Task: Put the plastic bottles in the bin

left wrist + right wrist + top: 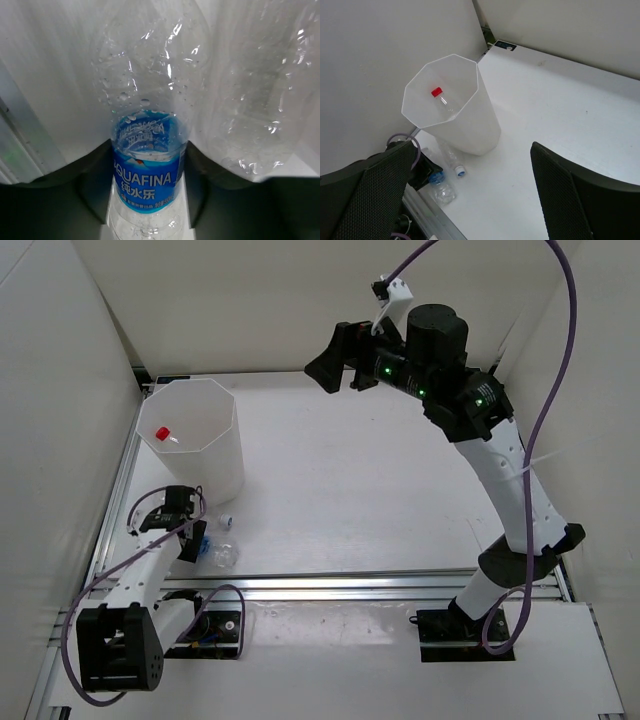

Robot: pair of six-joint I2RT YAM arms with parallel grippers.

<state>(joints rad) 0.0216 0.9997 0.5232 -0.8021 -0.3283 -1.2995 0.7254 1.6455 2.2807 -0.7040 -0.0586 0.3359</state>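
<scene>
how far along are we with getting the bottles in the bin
Done: one red-capped bottle lies inside the bin. In hand: the left gripper has its fingers either side of the Aquafina bottle; whether they have closed on it is unclear. Left: that bottle and a white-capped bottle lying by the bin's base. The right gripper hangs open and empty, high up.

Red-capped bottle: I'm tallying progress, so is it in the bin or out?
In. The red-capped bottle lies inside the bin, below its rim, in both the top and right wrist views.
</scene>
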